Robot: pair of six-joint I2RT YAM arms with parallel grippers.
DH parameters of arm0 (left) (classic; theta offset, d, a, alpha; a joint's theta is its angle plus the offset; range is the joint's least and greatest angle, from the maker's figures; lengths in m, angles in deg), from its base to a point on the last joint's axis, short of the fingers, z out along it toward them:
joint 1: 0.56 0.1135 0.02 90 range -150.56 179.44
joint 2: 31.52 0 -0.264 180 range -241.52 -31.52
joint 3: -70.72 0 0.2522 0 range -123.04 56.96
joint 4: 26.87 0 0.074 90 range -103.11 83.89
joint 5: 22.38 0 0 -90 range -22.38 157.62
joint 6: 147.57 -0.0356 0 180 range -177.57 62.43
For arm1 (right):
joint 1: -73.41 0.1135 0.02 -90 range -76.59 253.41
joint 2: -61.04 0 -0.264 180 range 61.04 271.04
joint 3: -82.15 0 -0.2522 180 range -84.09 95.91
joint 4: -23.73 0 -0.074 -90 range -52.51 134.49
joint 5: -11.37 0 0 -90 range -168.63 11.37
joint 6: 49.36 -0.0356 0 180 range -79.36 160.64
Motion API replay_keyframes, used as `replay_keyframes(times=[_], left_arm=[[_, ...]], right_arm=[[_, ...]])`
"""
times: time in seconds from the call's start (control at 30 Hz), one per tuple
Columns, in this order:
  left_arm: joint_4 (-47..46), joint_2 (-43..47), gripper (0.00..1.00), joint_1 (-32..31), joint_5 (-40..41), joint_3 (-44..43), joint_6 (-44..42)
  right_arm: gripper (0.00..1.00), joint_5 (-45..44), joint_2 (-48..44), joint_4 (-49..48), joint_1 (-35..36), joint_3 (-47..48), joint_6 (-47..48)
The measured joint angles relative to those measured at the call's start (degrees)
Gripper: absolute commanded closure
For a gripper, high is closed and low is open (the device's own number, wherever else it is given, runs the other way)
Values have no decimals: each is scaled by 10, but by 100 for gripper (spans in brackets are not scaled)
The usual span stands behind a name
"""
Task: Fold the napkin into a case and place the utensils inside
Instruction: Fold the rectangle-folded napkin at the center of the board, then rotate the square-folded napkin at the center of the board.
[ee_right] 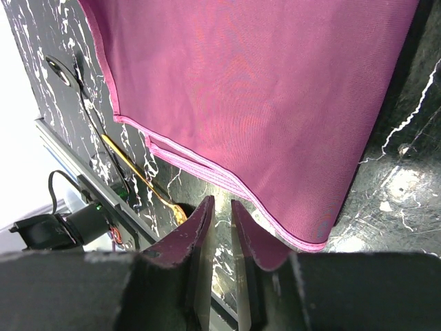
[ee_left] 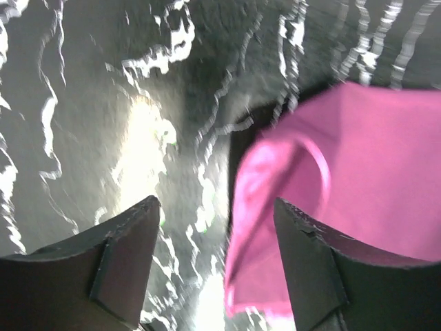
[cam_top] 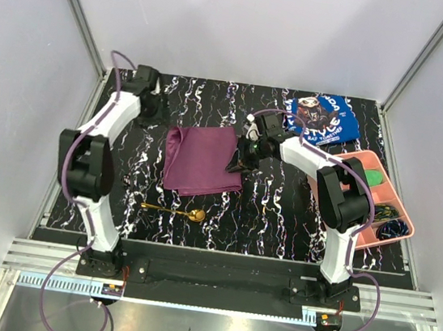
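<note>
The plum-purple napkin (cam_top: pixel 204 161) lies folded on the black marbled table, mid-left of centre. The gold spoon (cam_top: pixel 175 210) lies on the table just in front of it, its bowl to the right. My left gripper (cam_top: pixel 157 108) hovers at the napkin's far left corner. In the left wrist view that gripper (ee_left: pixel 215 207) stands partly open, and a curled napkin corner (ee_left: pixel 358 172) shows ahead by the right finger. My right gripper (cam_top: pixel 241 158) is at the napkin's right edge. Its jaws (ee_right: pixel 220 207) are a narrow gap apart with nothing between them, just short of the napkin's hem (ee_right: pixel 275 103). The spoon (ee_right: pixel 138 172) shows beyond it.
A blue cloth with white lettering (cam_top: pixel 323 118) lies at the back right. A pink tray (cam_top: pixel 338 158) with small items stands along the right edge. White walls enclose the table on three sides. A thin black cable with a ring (ee_right: pixel 58 69) lies near the spoon.
</note>
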Motion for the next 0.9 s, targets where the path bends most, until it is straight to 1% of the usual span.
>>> replay_keyframes(times=[0.07, 0.13, 0.2, 0.27, 0.4, 0.43, 0.47, 0.57, 0.73, 0.83, 0.9], left_arm=[[-11, 35, 31, 14, -45, 31, 16], [-31, 57, 38, 28, -96, 66, 33], [-57, 65, 41, 43, -152, 104, 51], [-83, 65, 46, 54, -203, 137, 69], [-112, 67, 46, 63, -267, 180, 99], [-120, 71, 46, 63, -275, 185, 104], [-126, 76, 42, 62, -278, 188, 108], [-141, 103, 37, 59, -282, 189, 116], [-162, 133, 36, 59, -286, 168, 125], [-169, 132, 34, 59, -290, 157, 130], [-168, 125, 32, 59, -296, 148, 135]], right_arm=[[76, 2, 0, 0, 0, 0, 2], [77, 3, 0, 0, 0, 0, 3], [77, 3, 1, -1, 0, -2, 6], [77, 3, 3, -5, 0, -5, 9], [80, 3, 18, -9, 0, -10, 17], [82, 2, 26, -9, 0, -10, 18], [82, 0, 32, -9, 0, -11, 19], [83, -27, 50, -10, -2, -22, 24], [83, -40, 54, -12, -26, -21, 34], [83, -76, 61, 2, -54, 6, 57], [78, -117, 84, 23, -82, 60, 83]])
